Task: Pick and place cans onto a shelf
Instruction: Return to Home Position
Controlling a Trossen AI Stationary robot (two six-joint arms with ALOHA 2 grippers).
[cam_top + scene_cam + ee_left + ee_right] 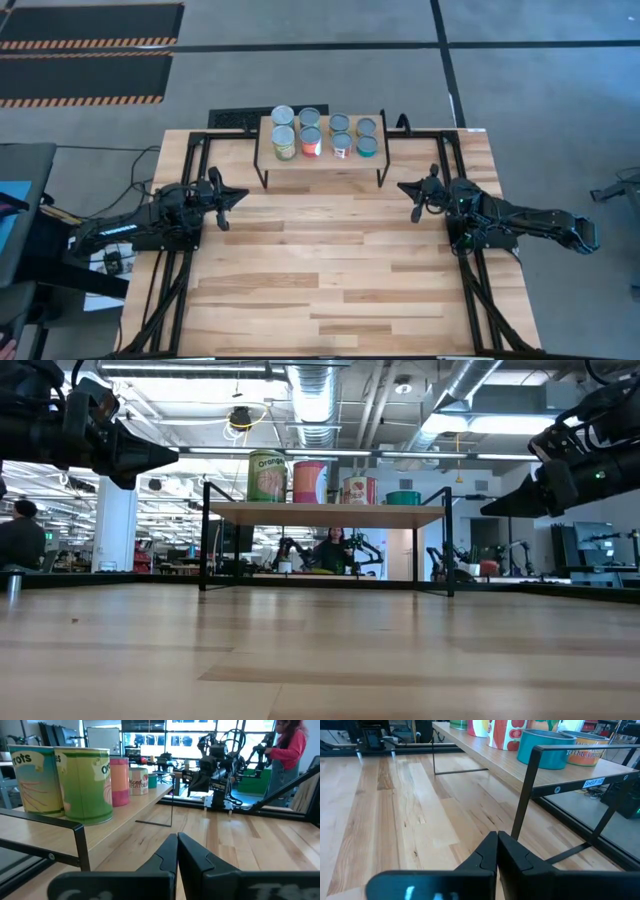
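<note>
We see all eight cans (324, 133) standing on the shelf (320, 164) in two rows of four. Our left gripper (240, 193) hangs near the shelf's left front corner, fingers pressed together, empty. Our right gripper (403, 187) hangs near its right front corner, likewise pressed together on nothing.

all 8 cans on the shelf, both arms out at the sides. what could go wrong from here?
1. The cans stand close together in two rows on the shelf; a knock to it could topple several.
2. The right pincer, shut, sits low near the shelf's black leg; an inward swing might clip it. The same goes for the left pincer, shut, on its side.
</note>
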